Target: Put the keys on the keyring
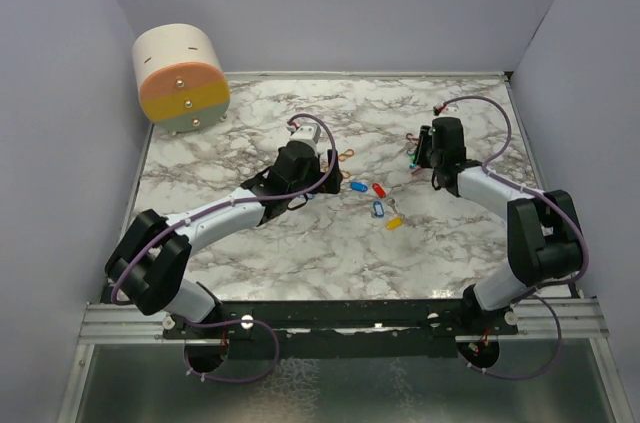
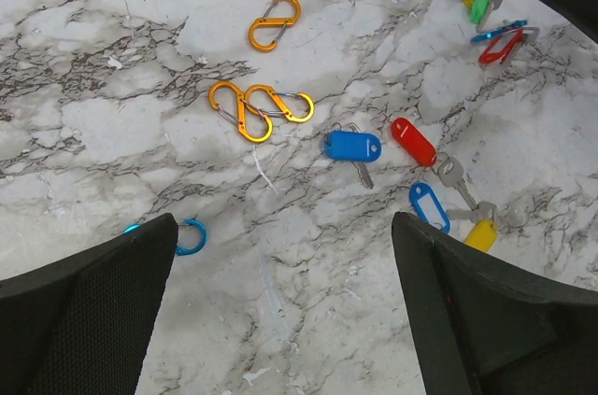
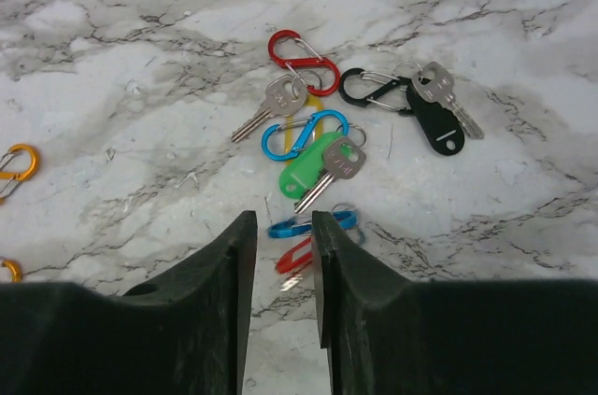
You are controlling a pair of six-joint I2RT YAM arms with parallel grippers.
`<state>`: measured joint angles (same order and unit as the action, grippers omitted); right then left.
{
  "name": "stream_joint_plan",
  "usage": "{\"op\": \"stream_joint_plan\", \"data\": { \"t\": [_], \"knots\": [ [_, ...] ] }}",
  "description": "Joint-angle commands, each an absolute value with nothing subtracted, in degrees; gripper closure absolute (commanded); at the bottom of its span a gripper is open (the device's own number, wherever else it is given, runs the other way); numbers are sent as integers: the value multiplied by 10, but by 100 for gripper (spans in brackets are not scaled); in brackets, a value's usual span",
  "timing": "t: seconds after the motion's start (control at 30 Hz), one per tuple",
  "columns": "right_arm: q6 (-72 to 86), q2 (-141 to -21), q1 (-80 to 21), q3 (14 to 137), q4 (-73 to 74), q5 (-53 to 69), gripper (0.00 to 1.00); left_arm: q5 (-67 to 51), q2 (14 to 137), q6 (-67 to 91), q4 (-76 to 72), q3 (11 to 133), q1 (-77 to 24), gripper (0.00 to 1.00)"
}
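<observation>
We found the left gripper poised over the white, grey-veined marble tabletop, its black fingers spread wide above bare stone. Just beyond it lay four small metal keys with plastic tags, close together: a blue-tagged key, a red-tagged key, a key with a blue-rimmed tag and a yellow-tagged key. Left of these lay three orange figure-eight wire clips. The right gripper had its fingers only a narrow slot apart, with a flat blue clip and a red clip showing through the slot. Ahead of it we saw a green-tagged key, a yellow-tagged silver key partly under a blue figure-eight clip, and a black-tagged key beside a black clip.
</observation>
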<state>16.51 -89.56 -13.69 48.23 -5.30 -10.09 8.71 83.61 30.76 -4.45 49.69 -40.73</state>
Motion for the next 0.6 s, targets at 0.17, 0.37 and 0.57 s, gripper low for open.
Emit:
{"op": "stream_joint_plan", "data": {
  "t": [0.17,0.37,0.57],
  "knots": [
    [141,-866,-143,492,-43,-26,61,115,841,317,-72,482,-406,1],
    [134,-868,-233,504,-11,-1,61,117,838,328,-90,461,-406,1],
    [155,-861,-308,484,26,-35,61,107,833,332,-101,439,-406,1]
  ]
}}
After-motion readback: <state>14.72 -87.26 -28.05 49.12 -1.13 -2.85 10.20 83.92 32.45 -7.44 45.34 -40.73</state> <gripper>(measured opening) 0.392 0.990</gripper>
